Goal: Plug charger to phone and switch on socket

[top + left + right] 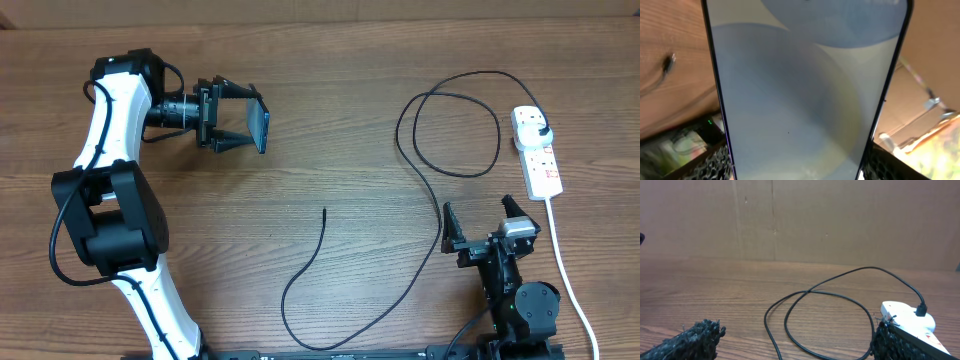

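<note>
My left gripper (250, 120) is shut on the phone (260, 124), holding it on edge above the table at the upper left. In the left wrist view the phone's lit light-blue screen (805, 100) fills the frame between my gripper's pads (715, 165). The charger's thin black cable (324, 212) lies loose mid-table, its free connector end (668, 62) resting on the wood. It loops (785, 322) at the right and ends in a black plug (541, 133) in the white socket (537, 150). My right gripper (482, 222) stands open just below the loop, holding nothing.
The socket's white cord (565, 270) runs down the right side past my right arm to the front edge. A brown cardboard wall (800, 220) closes off the far side of the wooden table (350, 100).
</note>
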`<action>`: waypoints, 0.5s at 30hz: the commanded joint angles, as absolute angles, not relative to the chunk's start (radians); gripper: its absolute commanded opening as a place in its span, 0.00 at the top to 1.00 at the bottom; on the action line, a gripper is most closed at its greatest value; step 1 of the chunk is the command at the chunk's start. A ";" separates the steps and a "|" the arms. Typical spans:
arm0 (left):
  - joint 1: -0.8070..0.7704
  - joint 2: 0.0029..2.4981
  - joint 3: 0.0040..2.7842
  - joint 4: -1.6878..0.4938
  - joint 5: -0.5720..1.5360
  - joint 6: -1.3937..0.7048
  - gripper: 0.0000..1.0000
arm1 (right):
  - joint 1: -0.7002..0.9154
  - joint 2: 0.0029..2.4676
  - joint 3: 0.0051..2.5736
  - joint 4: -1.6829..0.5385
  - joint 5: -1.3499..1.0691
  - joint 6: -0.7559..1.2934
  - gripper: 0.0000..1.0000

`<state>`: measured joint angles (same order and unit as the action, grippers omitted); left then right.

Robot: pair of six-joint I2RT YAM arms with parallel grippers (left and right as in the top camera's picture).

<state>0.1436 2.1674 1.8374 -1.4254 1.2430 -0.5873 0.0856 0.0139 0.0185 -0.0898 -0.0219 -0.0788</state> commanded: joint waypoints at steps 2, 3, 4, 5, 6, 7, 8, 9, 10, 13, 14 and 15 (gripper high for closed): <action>0.134 2.118 1.869 -1.505 1.328 -0.644 0.96 | 0.090 0.003 0.008 -0.084 -0.019 -0.080 0.00; 0.134 2.118 1.869 -1.519 1.328 -0.644 0.96 | 0.090 0.003 0.008 -0.084 -0.019 -0.080 0.00; 0.134 2.118 1.869 -1.526 1.329 -0.644 0.96 | 0.090 0.003 0.008 -0.084 -0.019 -0.080 0.00; 0.134 2.118 1.869 -1.527 1.329 -0.644 0.96 | 0.089 0.003 0.008 -0.084 -0.019 -0.080 0.00; 0.134 2.118 1.869 -1.528 1.328 -0.644 0.96 | 0.089 0.003 0.008 -0.084 -0.019 -0.080 0.00; 0.134 2.118 1.869 -1.533 1.328 -0.644 0.96 | 0.090 0.003 0.008 -0.084 -0.019 -0.080 0.00; 0.134 2.118 1.869 -1.538 1.328 -0.643 0.96 | 0.090 0.003 0.008 -0.084 -0.019 -0.080 0.00; 0.134 2.118 1.869 -1.541 1.328 -0.643 0.96 | 0.090 0.003 0.008 -0.084 -0.019 -0.080 0.00; 0.134 2.118 1.869 -1.541 1.328 -0.643 0.96 | 0.090 0.003 0.008 -0.084 -0.019 -0.080 0.00; 0.134 2.118 1.869 -1.541 1.328 -0.644 0.96 | 0.090 0.003 0.008 -0.084 -0.019 -0.080 0.00; 0.134 2.118 1.869 -1.541 1.328 -0.644 0.96 | 0.090 0.003 0.008 -0.084 -0.019 -0.080 0.00; 0.134 2.118 1.869 -1.541 1.328 -0.643 0.96 | 0.090 0.003 0.008 -0.084 -0.019 -0.080 0.00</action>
